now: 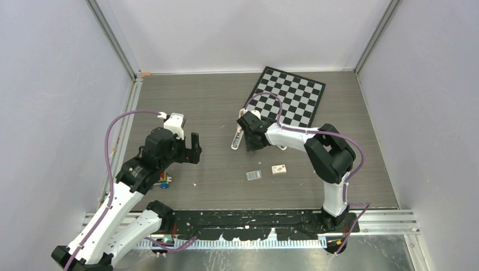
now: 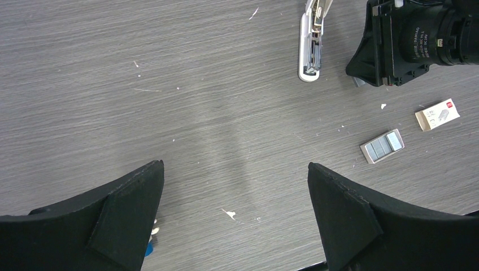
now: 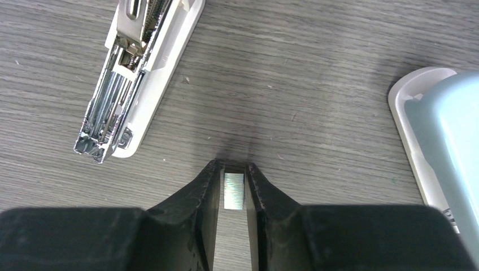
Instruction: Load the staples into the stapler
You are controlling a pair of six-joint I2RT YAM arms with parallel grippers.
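Observation:
The white stapler [image 1: 237, 137] lies open on the grey table, its metal channel bared; it also shows in the right wrist view [image 3: 135, 73] and the left wrist view [image 2: 310, 45]. My right gripper [image 1: 249, 142] is just right of it, low over the table. In the right wrist view the gripper [image 3: 233, 169] is closing on a small silvery block of staples [image 3: 234, 191]. A small tray with more staples [image 1: 253, 175] and the white staple box [image 1: 278, 169] lie nearer me. My left gripper [image 1: 195, 148] is open and empty [image 2: 235, 164], to the stapler's left.
A chessboard [image 1: 288, 96] lies at the back right. A pale blue and white object [image 3: 440, 141] sits close right of my right gripper. A small coloured toy [image 1: 164, 182] lies under the left arm. The tray [image 2: 382, 145] and box [image 2: 437, 114] show in the left wrist view.

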